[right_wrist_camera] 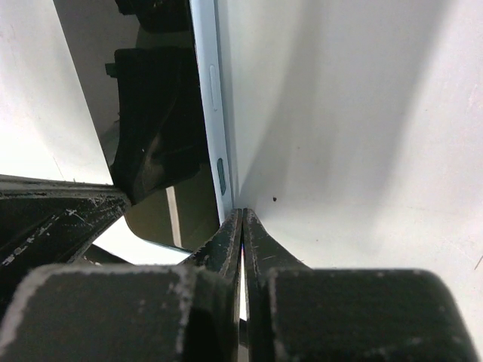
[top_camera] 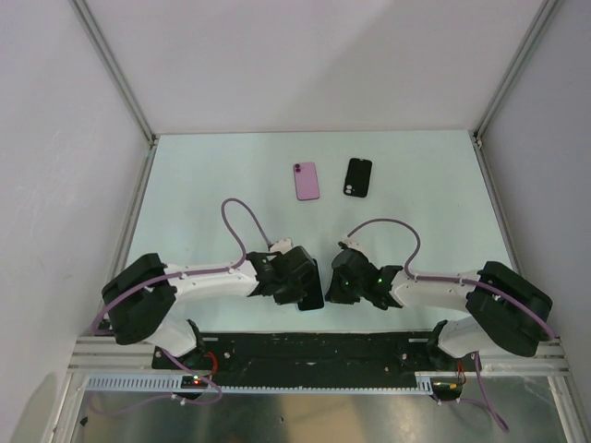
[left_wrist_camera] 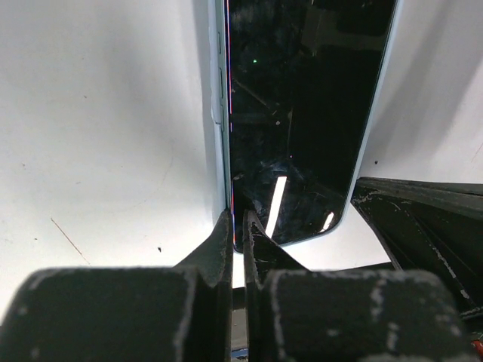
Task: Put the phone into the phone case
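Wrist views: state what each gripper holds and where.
Left gripper pinches the dark-screened phone by its bottom corner. Right gripper, shut, meets its edge; grip cannot be told.

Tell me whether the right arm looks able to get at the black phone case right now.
Probably yes: the black phone case lies flat on open table ahead of the right gripper, with nothing between them, though its jaws are shut.

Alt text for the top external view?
Left gripper and right gripper, both shut, meet at a dark-screened phone at the near side of the table. Farther back, a pink phone and a black phone case lie side by side, apart.
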Robot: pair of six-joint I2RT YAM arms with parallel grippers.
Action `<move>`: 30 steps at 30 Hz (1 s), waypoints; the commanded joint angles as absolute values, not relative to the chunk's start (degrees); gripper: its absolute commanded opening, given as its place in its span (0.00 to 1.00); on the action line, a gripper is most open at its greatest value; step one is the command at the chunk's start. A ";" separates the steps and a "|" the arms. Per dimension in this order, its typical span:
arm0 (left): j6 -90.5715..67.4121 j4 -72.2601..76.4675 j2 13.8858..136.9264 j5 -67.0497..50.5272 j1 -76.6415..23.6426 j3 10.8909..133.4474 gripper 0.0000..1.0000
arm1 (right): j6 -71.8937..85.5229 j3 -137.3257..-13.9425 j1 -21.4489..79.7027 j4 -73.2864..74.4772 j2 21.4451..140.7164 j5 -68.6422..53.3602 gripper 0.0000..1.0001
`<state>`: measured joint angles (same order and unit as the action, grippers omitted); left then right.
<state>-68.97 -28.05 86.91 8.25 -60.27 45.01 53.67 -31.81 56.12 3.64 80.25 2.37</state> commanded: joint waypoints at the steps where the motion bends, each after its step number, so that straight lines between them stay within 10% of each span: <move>1: -70.45 -16.11 97.11 3.82 -63.10 39.98 0.00 | 50.59 -35.43 56.39 7.05 78.11 3.92 0.06; 30: -56.34 -24.39 81.32 8.52 -50.39 48.98 0.25 | 41.02 -42.62 45.67 5.75 81.12 -4.79 0.32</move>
